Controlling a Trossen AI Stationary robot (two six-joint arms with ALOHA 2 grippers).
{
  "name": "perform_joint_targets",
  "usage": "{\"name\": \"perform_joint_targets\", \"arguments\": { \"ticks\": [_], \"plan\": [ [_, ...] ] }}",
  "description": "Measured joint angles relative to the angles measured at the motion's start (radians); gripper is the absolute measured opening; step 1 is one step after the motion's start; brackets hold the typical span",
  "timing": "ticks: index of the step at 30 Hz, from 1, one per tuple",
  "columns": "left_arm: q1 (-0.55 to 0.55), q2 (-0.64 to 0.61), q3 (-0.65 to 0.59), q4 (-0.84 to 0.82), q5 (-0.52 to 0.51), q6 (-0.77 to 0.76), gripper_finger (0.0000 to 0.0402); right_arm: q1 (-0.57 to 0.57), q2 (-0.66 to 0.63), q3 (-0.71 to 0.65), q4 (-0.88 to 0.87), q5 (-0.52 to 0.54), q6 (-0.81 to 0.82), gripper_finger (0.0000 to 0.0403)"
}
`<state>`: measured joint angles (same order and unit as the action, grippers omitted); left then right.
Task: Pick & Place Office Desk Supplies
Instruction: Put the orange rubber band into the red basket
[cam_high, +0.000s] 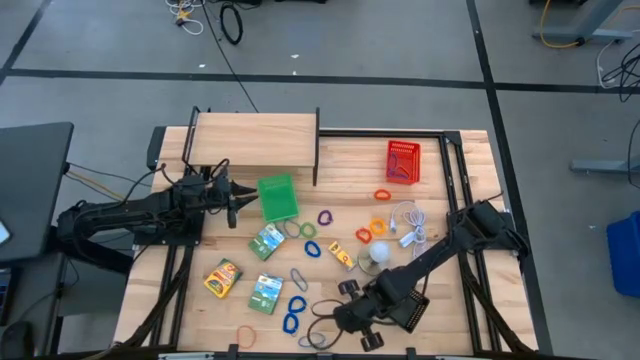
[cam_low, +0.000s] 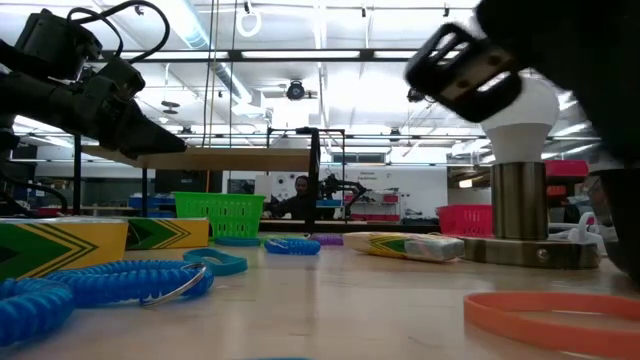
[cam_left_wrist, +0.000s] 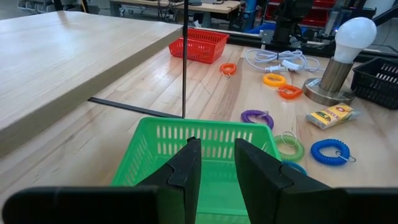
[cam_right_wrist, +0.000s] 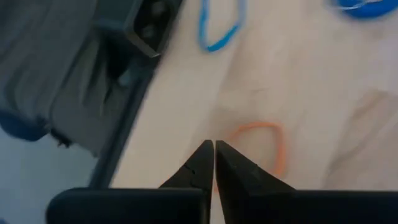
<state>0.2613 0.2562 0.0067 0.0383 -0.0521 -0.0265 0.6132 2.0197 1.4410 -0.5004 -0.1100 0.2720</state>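
Observation:
My right gripper (cam_right_wrist: 213, 144) hangs shut near the table's near edge (cam_high: 338, 318), pointing steeply down. Just beyond its tips an orange loop (cam_right_wrist: 261, 149) lies flat on the wood (cam_low: 550, 310), apart from the fingers. Blue coiled loops (cam_high: 292, 315) and a thin blue band (cam_right_wrist: 217, 31) lie close by. Green and yellow packets (cam_high: 222, 278) (cam_high: 265, 293) (cam_high: 267, 240) and a small yellow piece (cam_high: 342, 257) lie mid-table. My left gripper (cam_left_wrist: 217, 168) waits open at the left, just short of the green basket (cam_high: 278, 197), nothing between its fingers.
A wooden shelf (cam_high: 255, 140) stands at the far left. A red basket (cam_high: 403, 162) sits at the far right and a black basket (cam_high: 408, 310) under my right arm. A white bulb lamp (cam_high: 378, 253) with its white cord (cam_high: 410, 222) stands mid-right. More loops (cam_high: 310, 228) lie between the baskets.

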Motion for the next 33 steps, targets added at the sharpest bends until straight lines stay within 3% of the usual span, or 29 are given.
{"name": "perform_joint_targets", "arguments": {
  "ticks": [6,14,17,22,33],
  "plan": [
    [0.0,0.0,0.0,0.0,0.0,0.0,0.0104,0.038,0.003,-0.002,-0.008,0.012,-0.015,0.007],
    [0.0,0.0,0.0,-0.001,0.0,0.0,0.0104,0.044,0.018,-0.002,-0.039,0.104,-0.019,0.0184],
    [0.0,-0.001,0.0,-0.001,0.0,0.0,0.0104,0.052,0.027,-0.003,-0.046,0.113,-0.037,0.0208],
    [0.0,0.0,0.0,-0.001,0.0,0.0,0.0104,0.064,0.055,-0.002,-0.046,0.116,-0.076,0.0203],
    [0.001,0.0,0.0,0.0,0.0,0.0,0.0104,0.093,0.101,0.003,-0.088,0.216,-0.18,0.014]
  ]
}}
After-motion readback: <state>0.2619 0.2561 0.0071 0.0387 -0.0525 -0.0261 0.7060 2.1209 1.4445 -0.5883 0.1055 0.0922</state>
